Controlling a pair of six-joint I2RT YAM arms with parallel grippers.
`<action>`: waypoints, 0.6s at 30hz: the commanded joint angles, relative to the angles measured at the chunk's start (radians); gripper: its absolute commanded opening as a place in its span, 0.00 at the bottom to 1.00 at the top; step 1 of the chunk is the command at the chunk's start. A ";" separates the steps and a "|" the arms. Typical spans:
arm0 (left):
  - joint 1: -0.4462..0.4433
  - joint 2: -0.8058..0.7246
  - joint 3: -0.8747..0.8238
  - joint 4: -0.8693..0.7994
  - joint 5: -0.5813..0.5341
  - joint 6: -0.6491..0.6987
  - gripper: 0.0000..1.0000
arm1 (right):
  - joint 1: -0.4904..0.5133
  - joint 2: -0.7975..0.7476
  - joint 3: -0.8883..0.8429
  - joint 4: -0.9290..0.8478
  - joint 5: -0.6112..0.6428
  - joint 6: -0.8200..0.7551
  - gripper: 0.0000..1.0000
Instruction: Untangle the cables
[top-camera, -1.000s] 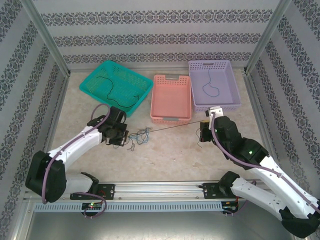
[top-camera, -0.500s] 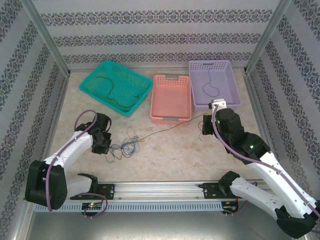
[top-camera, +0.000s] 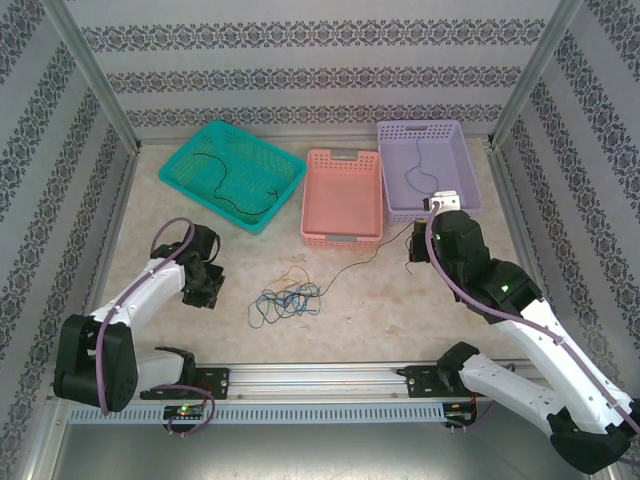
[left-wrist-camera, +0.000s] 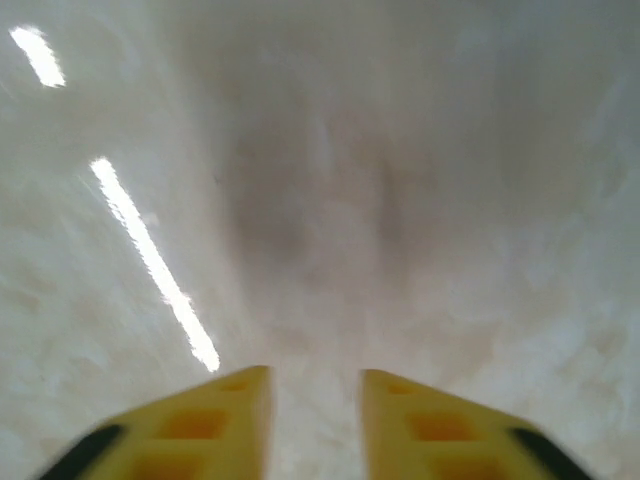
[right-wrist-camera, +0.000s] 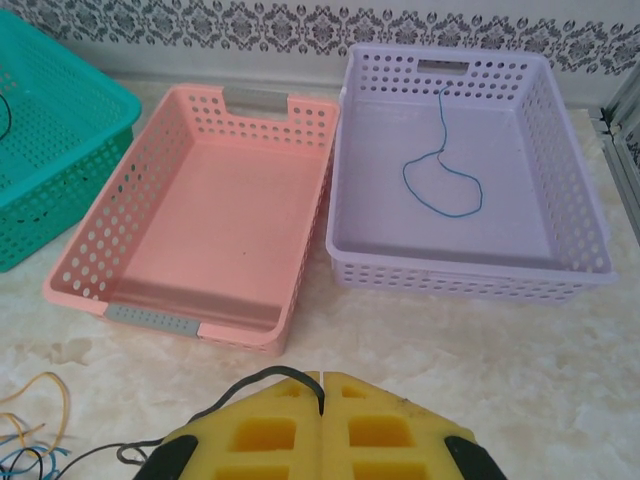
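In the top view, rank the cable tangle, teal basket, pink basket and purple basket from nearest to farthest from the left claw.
From the left claw:
1. cable tangle, on the table just to its right
2. teal basket, behind it, far left
3. pink basket, far middle
4. purple basket, far right

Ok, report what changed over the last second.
The left gripper drew back left, opened and dropped the cable tangle onto the table. The right gripper, still shut on the black cable, moved toward the purple basket. It, the green basket and the pink basket stayed put.
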 joint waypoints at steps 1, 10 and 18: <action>-0.120 -0.046 0.058 -0.038 0.145 -0.124 0.63 | -0.009 0.009 0.008 -0.009 -0.020 0.019 0.00; -0.363 0.013 0.049 0.106 0.140 -0.424 0.83 | -0.007 0.010 -0.018 0.004 -0.044 0.041 0.00; -0.374 0.231 0.070 0.203 0.148 -0.336 0.61 | -0.007 -0.006 -0.025 0.007 -0.030 0.047 0.00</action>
